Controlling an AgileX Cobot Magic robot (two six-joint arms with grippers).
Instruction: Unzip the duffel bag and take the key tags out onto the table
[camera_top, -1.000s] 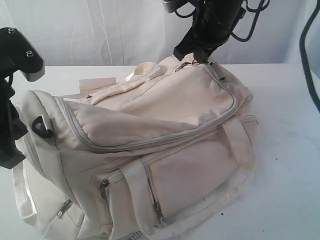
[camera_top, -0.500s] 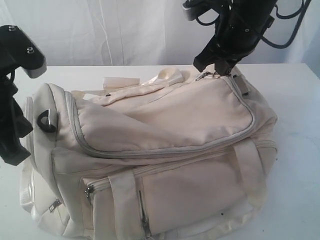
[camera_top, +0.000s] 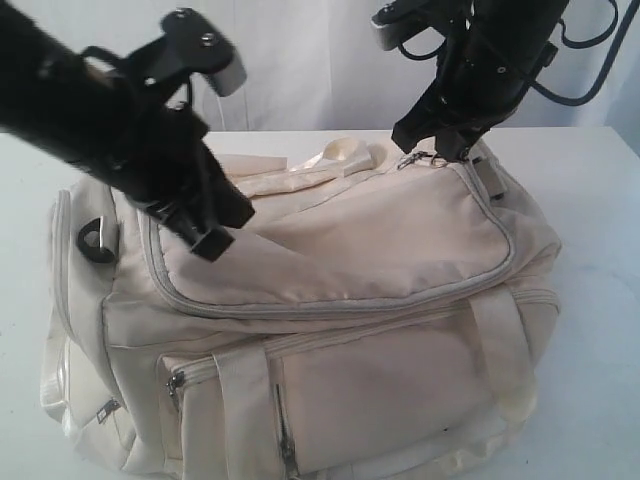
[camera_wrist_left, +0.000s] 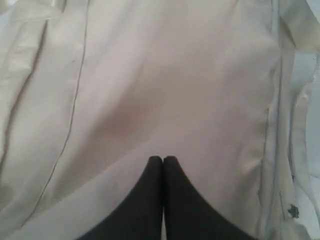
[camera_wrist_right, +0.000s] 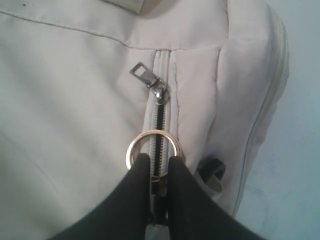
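DUFFEL ON THE DESK: a large cream-white fabric duffel bag (camera_top: 380, 250) lies on a broad plain white desk (camera_top: 600, 300), filling the exterior view from the centre down to 6 o'clock; its grey main zip (camera_top: 330, 305) curves round the top panel and looks closed along the front; a cream webbing strap handle (camera_top: 505, 340) runs down the bag's front at 4 o'clock, and a black D-ring (camera_top: 95, 240) sits on the end at 9 o'clock.

The black left gripper (camera_top: 212, 238) reaches in from 10 o'clock and hangs over the top panel near its 9 o'clock corner; the left wrist view shows this gripper (camera_wrist_left: 162, 161) with its jaws pressed together and nothing between them, plain cream fabric beneath; whether the tips touch the cloth cannot be told.

The black right gripper (camera_top: 432, 152) comes down from 1 o'clock to the bag's far end; in the right wrist view this gripper (camera_wrist_right: 158, 161) has its jaws almost together, pinching the near arc of a round gold-coloured metal ring (camera_wrist_right: 152, 132); through the thin gap between them a line of dark zip teeth (camera_wrist_right: 160, 120) shows; a small silver zip pull (camera_wrist_right: 146, 76) lies at the end of those teeth, just beyond the ring; a small black loop (camera_wrist_right: 212, 170) sits just beside the gripper on the bag's end panel.
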